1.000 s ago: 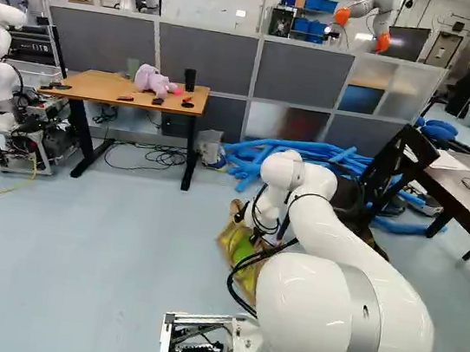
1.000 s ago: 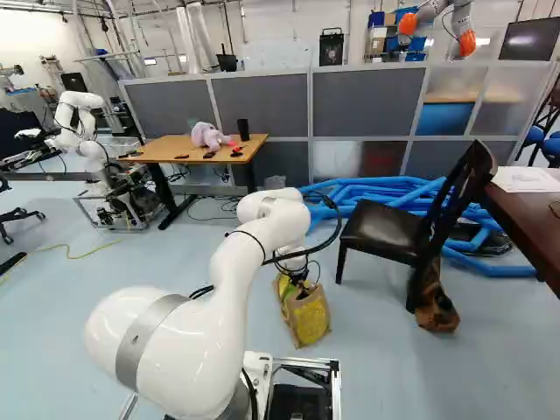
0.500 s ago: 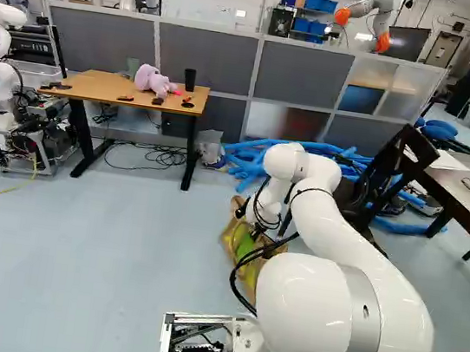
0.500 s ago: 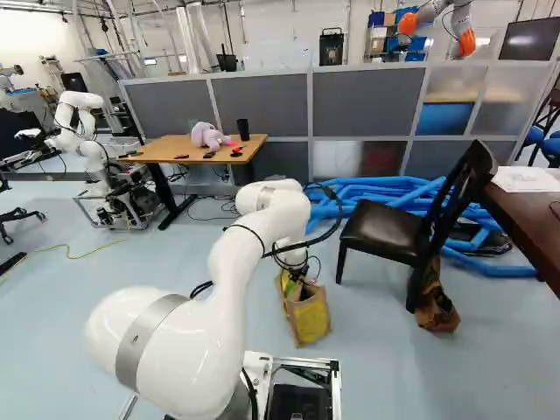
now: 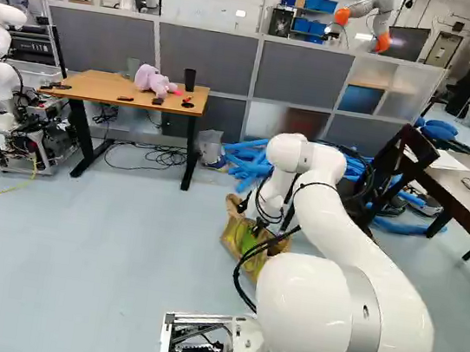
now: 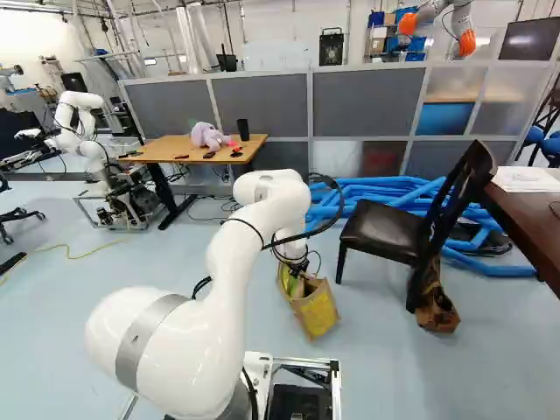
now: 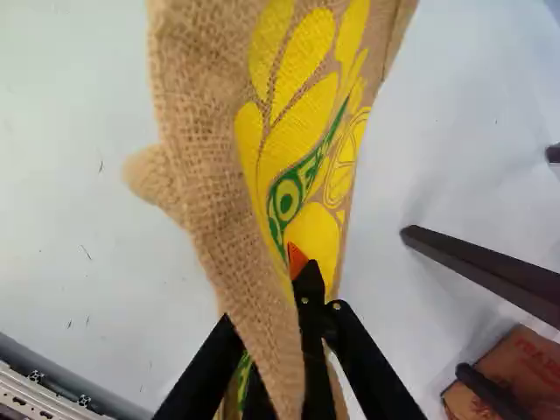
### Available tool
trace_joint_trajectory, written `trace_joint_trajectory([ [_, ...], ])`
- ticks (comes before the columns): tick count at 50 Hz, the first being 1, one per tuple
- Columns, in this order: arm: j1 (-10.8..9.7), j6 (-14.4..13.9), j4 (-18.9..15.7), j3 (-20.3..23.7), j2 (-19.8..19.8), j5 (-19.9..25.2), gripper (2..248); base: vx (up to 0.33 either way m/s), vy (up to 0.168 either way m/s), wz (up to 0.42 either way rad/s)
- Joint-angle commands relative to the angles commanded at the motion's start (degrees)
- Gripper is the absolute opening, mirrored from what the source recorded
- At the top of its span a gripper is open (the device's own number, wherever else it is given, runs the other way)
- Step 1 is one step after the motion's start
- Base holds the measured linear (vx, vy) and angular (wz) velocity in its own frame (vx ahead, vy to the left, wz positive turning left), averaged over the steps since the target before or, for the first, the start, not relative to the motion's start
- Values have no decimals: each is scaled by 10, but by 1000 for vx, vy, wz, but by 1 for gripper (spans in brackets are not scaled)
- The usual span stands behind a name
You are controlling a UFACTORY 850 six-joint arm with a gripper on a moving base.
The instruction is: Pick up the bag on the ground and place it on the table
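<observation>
Bag [image 6: 317, 310] tilted, mouth up far-left, base near-right, long axis same dir. | loc: left of chair [image 6: 378, 231], near-right of counter [image 6: 164, 149] | fingers [image 7: 309, 293] clamped on bag fabric

bag [image 7: 201, 131] cut off in wrist view; dark table [image 6: 534, 219] cut off, right base view

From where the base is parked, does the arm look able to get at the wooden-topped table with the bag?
Probably not: the wooden-topped table stands well beyond the arm and the bag, across a broad stretch of floor. The base likely has to drive closer first.
</observation>
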Motion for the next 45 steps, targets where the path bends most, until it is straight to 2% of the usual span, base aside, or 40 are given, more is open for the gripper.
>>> trace_joint_trajectory([
  [45, 11, 0, 43, 82, 94, 0, 21, 0, 0, 0],
])
